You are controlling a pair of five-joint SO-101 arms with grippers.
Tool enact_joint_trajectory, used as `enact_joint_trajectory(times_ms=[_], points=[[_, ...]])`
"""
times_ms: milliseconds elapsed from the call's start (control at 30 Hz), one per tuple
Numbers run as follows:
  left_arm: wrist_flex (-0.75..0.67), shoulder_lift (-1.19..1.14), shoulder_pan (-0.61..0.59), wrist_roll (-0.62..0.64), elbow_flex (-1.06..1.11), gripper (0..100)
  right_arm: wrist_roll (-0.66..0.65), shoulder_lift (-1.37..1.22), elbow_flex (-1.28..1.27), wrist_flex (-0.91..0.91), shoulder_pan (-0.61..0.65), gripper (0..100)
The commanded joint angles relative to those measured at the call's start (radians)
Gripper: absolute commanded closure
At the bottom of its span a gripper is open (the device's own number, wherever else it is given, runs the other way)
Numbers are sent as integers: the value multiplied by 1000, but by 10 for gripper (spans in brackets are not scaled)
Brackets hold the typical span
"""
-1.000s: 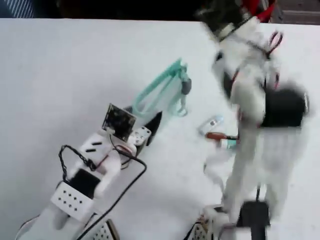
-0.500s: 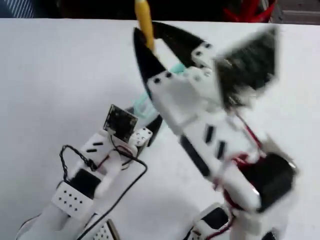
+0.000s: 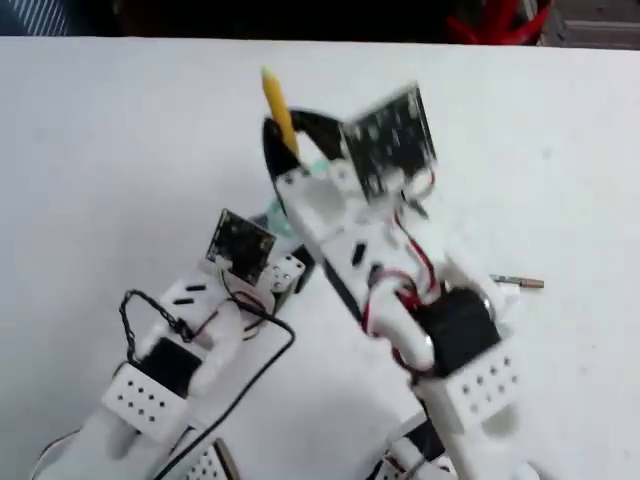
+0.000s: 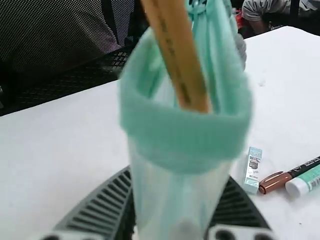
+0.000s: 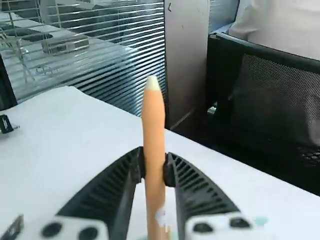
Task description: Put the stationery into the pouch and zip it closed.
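The right gripper point(image 5: 154, 162) is clenched on a yellow pencil point(image 5: 153, 150) partway along its shaft, with the blunt pale end standing up past the jaws. In the left wrist view the pencil's lower part point(image 4: 175, 55) runs at a slant down into the open mouth of the teal pouch point(image 4: 185, 135), passing behind the near rim band. The left gripper point(image 4: 177, 177) grasps the pouch low on its body and holds it upright on the desk point(image 3: 120, 130).

The main risk is the slant. If the pencil is let go now, most of its length is above the pouch mouth, and it could lever over the rim and fall out or drag the soft pouch sideways. Pushing it down at this angle could jam the tip against the wall and pull the fabric out of the left gripper's hold. A pencil left poking out would also block the zip.

Whether anything besides the pencil is in the pouch, I cannot tell. Beside the pouch on the desk lie a small pale box point(image 4: 252, 162), a copper-capped pen point(image 4: 285, 176) and a white-and-teal marker point(image 4: 305, 180), all outside it.
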State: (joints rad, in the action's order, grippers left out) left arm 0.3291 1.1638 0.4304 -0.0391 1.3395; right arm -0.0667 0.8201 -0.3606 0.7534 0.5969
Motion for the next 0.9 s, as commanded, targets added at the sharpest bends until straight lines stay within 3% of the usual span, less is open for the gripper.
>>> enact_joint_trajectory(times_ms=[0, 100, 267, 433, 700, 867], points=[[2, 13, 7, 2, -6, 819, -8, 147, -100, -19, -2, 981], [2, 13, 4, 2, -8, 819, -101, 176, -112, 65, 4, 964], [2, 13, -31, 8, -17, 819, -153, 180, -61, 170, -4, 746], [3, 13, -28, 8, -14, 820, -158, 159, 101, 240, -79, 745], [5, 13, -30, 9, -14, 821, -161, -125, 290, 401, -427, 806], [5, 13, -30, 9, -14, 823, -270, -375, 361, 532, -648, 827]])
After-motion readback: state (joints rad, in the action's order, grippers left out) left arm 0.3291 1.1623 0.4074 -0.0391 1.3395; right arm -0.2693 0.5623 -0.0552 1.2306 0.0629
